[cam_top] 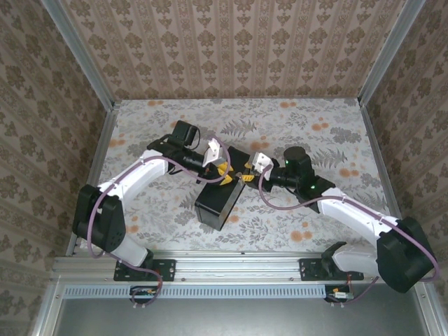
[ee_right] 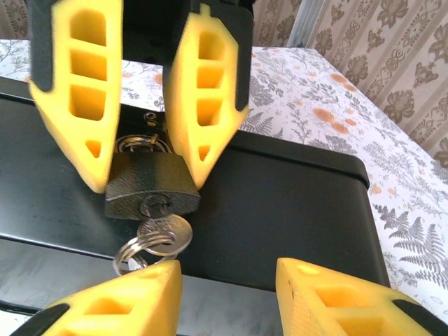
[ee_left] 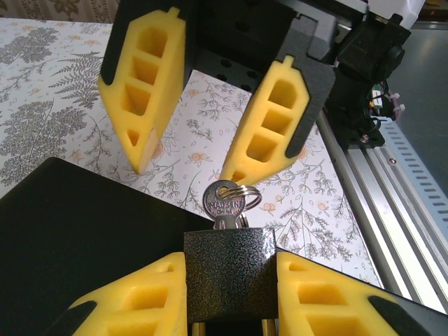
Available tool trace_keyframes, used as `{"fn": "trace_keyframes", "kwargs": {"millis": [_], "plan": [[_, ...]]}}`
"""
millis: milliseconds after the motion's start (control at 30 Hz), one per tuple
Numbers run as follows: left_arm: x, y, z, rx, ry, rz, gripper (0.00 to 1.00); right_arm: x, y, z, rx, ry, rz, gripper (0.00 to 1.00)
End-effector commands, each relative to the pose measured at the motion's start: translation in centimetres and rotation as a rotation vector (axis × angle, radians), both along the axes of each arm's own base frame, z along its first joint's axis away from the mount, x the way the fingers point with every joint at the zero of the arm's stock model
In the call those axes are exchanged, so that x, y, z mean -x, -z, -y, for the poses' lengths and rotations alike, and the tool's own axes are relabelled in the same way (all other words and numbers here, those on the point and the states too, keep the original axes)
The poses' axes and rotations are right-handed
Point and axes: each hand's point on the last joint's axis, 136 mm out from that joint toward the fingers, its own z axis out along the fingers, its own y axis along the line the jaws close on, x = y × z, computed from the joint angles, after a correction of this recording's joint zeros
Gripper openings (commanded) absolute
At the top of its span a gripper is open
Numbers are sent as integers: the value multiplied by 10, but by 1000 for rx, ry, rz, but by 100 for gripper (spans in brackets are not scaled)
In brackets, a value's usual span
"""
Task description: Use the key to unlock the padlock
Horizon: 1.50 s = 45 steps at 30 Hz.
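Left pincer (cam_top: 221, 172): clenched on the padlock (ee_left: 229, 273), one pad against each side of its body, with no gap visible.
Padlock: held over the black box (ee_left: 84, 231) that stands on the bench (ee_left: 42, 126), keyway end facing the right arm. We judge it heavy and rigid, with a rough finish that resists slipping. We recommend holding it by the body.
Key (ee_left: 224, 204): seated in the keyway, with only its round head and the split ring (ee_right: 133, 252) protruding. We judge it light, stiff, thin and smooth, so liable to slip. We advise taking the flat head across both faces, not the loose ring.
Right pincer (ee_right: 227, 273): released, fingers well apart. One fingertip touches the ring beside the key head and the other stands clear. It grasps nothing.
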Motion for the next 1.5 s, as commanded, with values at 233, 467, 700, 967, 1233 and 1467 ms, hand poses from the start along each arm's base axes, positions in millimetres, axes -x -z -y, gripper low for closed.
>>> {"fn": "trace_keyframes", "kwargs": {"millis": [233,467,700,967,1233,1467], "plan": [[1,-29,5,90,50,50,22,17,-9,-1,27,-26,45,38],[3,-30,6,92,54,50,22,18,-2,-10,61,-58,35,36],[4,-30,7,89,59,46,21,15,-8,-14,52,-39,77,32],[3,-29,6,77,52,50,21,13,-6,-9,83,-7,92,35],[3,-30,6,76,51,53,20,18,-11,-6,99,-16,105,38],[1,-27,4,67,45,50,20,36,-4,4,163,-67,46,38]]}}
